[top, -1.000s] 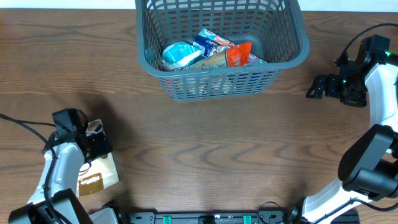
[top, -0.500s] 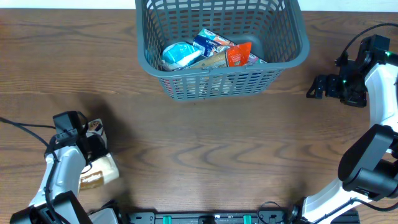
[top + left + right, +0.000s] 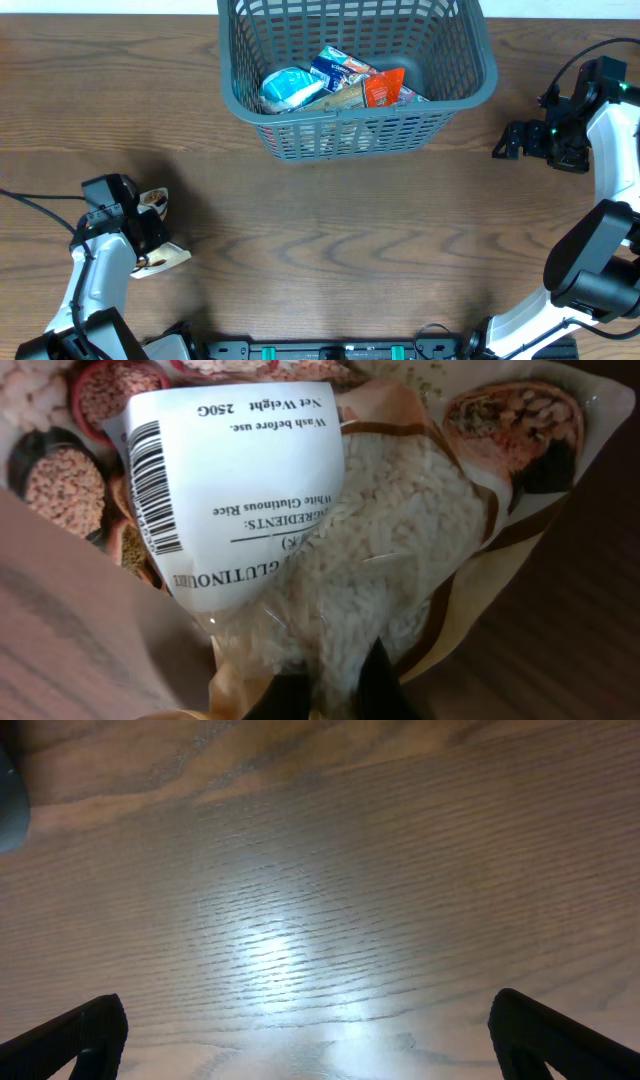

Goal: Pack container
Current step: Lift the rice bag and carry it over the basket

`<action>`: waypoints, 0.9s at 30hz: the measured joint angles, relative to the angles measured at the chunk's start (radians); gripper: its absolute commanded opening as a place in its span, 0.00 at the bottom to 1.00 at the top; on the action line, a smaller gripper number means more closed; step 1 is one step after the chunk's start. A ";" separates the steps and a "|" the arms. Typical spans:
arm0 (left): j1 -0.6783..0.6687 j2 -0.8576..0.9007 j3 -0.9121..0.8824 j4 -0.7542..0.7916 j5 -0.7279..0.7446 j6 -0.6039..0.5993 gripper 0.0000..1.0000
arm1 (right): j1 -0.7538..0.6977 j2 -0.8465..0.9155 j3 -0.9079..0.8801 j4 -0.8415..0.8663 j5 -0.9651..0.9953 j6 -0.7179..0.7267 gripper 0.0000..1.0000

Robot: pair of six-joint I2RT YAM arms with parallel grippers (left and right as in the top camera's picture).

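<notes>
The container [image 3: 355, 112], a dark grey-teal lattice basket, stands at the top middle with several snack packs [image 3: 340, 85] inside. My left gripper [image 3: 143, 238] is at the lower left, shut on a tan rice pouch [image 3: 166, 258]. In the left wrist view the pouch [image 3: 400, 530] fills the frame with its white label [image 3: 235, 470], and my left gripper [image 3: 335, 695] pinches its lower edge. At the right, my right gripper [image 3: 508, 140] hangs open over bare wood; its wrist view shows the gripper [image 3: 315, 1040] with nothing between the fingers [image 3: 75, 1035].
The wooden table [image 3: 330, 230] stretches between the basket and the arms. The right arm [image 3: 610, 130] runs down the right edge. A cable [image 3: 35, 198] trails from the left arm.
My left gripper has closed on the rice pouch, which lay flat and now stands bunched up against the fingers. The right arm has not moved.
</notes>
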 measured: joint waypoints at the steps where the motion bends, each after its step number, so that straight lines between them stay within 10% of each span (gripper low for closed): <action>1: 0.000 0.000 0.003 0.000 0.007 0.000 0.05 | 0.000 0.000 0.000 0.000 0.000 0.000 0.99; 27: -0.148 -0.262 0.574 -0.218 0.343 0.105 0.05 | 0.000 0.000 0.000 0.007 0.000 0.000 0.99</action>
